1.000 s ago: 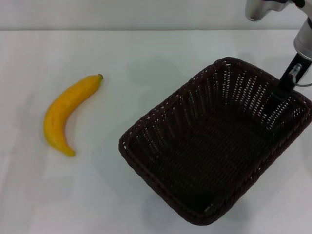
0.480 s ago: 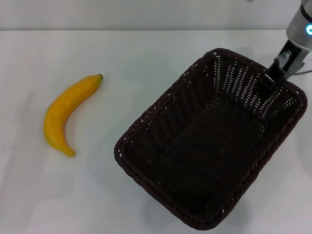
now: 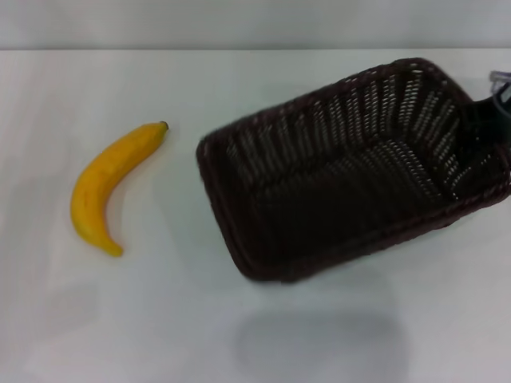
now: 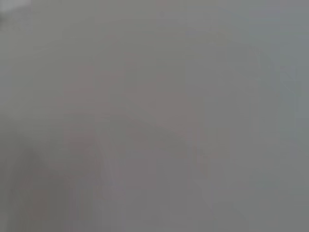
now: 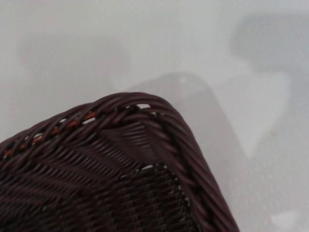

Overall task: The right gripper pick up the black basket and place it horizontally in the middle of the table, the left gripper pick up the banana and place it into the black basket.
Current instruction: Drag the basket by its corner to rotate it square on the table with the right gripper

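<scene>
- Your black basket point(image 3: 351, 167) was being turned on the table point(image 3: 160, 319) in the head view, tilted, with its open mouth turned toward the camera and a shadow lying separately on the white surface below it.
- Its long side ran roughly left to right across the middle and right of the view, the right end higher than the left.
- Your right gripper point(image 3: 489, 128) showed only as a dark shape at the basket's right-hand short wall, by the view's right edge, touching the rim there.
- The basket was being swung round from that spot, so the gripper was clamped on the wall, though you could not make out the fingers themselves.
- Your right wrist view gave you only a rounded corner of the basket point(image 5: 120, 159), its braided rim and slotted weave close up, with bare table point(image 5: 217, 58) and soft shadows beyond it.
- Your banana point(image 3: 108, 187) lay flat on the table at the left, well apart from the basket, its dark stem tip pointing up and right toward the far side.
- Your left gripper appeared in no view; the left wrist camera showed you nothing but a plain grey field, so its fingers could not be judged.
</scene>
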Available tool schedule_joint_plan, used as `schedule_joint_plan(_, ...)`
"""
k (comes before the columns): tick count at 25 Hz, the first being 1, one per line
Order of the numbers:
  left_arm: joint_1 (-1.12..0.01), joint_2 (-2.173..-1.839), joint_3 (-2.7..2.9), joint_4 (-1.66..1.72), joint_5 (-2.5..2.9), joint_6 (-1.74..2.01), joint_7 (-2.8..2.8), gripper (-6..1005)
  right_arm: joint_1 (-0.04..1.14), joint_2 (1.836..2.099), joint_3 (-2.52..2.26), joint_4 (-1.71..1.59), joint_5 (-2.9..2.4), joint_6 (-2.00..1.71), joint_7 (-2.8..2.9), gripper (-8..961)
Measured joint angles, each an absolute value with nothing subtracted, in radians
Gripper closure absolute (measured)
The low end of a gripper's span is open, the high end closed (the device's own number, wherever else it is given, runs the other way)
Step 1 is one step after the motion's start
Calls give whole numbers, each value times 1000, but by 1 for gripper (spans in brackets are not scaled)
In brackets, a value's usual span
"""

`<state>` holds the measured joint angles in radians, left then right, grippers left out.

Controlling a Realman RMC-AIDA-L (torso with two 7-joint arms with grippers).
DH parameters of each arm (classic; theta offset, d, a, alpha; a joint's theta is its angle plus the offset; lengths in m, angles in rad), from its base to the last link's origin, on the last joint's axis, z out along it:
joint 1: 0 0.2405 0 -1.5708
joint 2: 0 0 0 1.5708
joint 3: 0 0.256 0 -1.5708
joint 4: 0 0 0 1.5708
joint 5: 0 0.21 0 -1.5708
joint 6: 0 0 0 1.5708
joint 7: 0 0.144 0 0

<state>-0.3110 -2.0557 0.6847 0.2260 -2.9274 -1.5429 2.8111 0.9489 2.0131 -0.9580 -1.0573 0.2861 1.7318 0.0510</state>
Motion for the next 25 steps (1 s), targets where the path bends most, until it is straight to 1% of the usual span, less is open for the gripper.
schedule_joint_plan(5, -324, -2049, 636, 248, -2928, -1534, 2813, 137, 802, 2017, -1099, -1244, 399, 1765, 246, 807)
schedule_joint_plan(9, -355, -2034, 611, 247, -2927, -1505, 2797, 137, 743, 2019, -1222, -1345, 479, 1761, 348, 810)
schedule_joint_plan(15, -378, -2018, 614, 245, -2925, -1492, 2780, 137, 737, 2018, -1338, -1354, 519, 1757, 350, 823)
schedule_joint_plan(22, -378, -2017, 614, 249, -2925, -1491, 2769, 137, 725, 2007, -1359, -1362, 500, 1792, 270, 824)
schedule_joint_plan(25, -376, -2017, 612, 250, -2925, -1491, 2766, 137, 725, 2005, -1355, -1361, 497, 1792, 221, 809)
